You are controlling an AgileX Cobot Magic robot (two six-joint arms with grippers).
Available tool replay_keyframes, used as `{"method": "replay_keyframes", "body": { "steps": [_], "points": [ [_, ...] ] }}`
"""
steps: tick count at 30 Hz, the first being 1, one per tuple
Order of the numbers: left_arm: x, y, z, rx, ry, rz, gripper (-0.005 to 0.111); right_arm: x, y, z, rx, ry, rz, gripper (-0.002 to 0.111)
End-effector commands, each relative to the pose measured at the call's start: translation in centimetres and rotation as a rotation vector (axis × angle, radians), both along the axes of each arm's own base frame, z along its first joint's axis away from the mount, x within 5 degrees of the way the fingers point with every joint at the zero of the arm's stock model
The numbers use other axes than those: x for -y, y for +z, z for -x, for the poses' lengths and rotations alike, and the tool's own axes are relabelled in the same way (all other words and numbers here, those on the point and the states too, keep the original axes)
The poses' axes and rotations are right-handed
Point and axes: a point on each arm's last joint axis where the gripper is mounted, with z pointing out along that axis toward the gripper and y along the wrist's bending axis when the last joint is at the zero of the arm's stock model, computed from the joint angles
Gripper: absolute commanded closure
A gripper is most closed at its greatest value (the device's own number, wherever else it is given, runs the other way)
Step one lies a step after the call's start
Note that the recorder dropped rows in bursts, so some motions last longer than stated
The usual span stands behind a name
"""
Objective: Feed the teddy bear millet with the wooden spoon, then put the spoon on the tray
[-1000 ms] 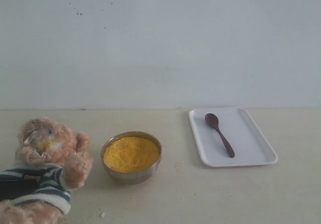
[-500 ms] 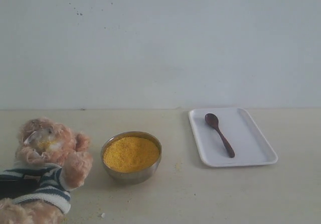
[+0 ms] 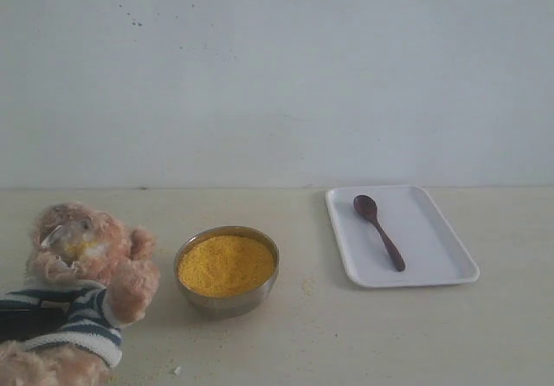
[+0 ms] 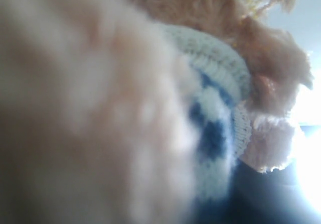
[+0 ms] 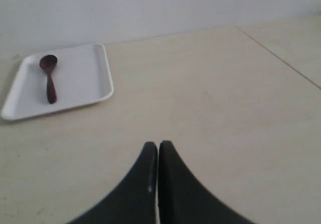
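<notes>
Right gripper (image 5: 158, 148): the two dark fingers are pressed together tip to tip, with nothing between them. It hangs over bare table (image 5: 210, 113), well apart from the tray (image 5: 80, 83). It does not show in the exterior view.

Left gripper (image 3: 35, 324): only one dark finger shows, at the left edge of the exterior view, lying across the bear's (image 3: 86, 256) striped shirt. In the left wrist view the bear's fur and shirt fill the frame at close range. The gripper is clamped on the bear's body.

Bear: at the near left of the table, leaning, head up and one paw raised toward the bowl (image 3: 227, 304). A patch of yellow grain sits on its muzzle.

Bowl: steel, just beside the bear's paw, not touching it. Millet (image 3: 225, 265) fills it to the rim. A few loose grains lie on the table around it.

Tray: white, to the right of the bowl and well apart from it. The spoon (image 3: 379, 232) lies flat inside it, left of the tray's middle, scoop toward the wall (image 3: 277, 74), handle toward the near edge.
</notes>
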Motion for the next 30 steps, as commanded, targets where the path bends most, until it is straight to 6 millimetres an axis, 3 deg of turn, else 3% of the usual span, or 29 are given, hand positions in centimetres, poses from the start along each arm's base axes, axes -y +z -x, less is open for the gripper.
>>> {"method": "replay_keyframes", "body": {
  "steps": [1,4,8,30],
  "points": [
    [0.1,0.4,0.0,0.034,-0.005,0.018,0.103,0.0,-0.3,0.1,-0.016,-0.006,-0.006,0.108],
    [0.1,0.4,0.0,0.042,-0.009,0.011,0.103,-0.2,-0.3,0.1,-0.012,0.003,-0.070,0.108],
    [0.1,0.4,0.0,0.042,-0.009,0.011,0.103,-1.3,-0.3,0.0,0.013,0.043,-0.393,0.108],
    [-0.1,0.7,-0.6,0.063,-0.009,0.002,0.103,-1.3,0.1,-0.1,0.054,0.053,-0.367,0.108]
  ]
}}
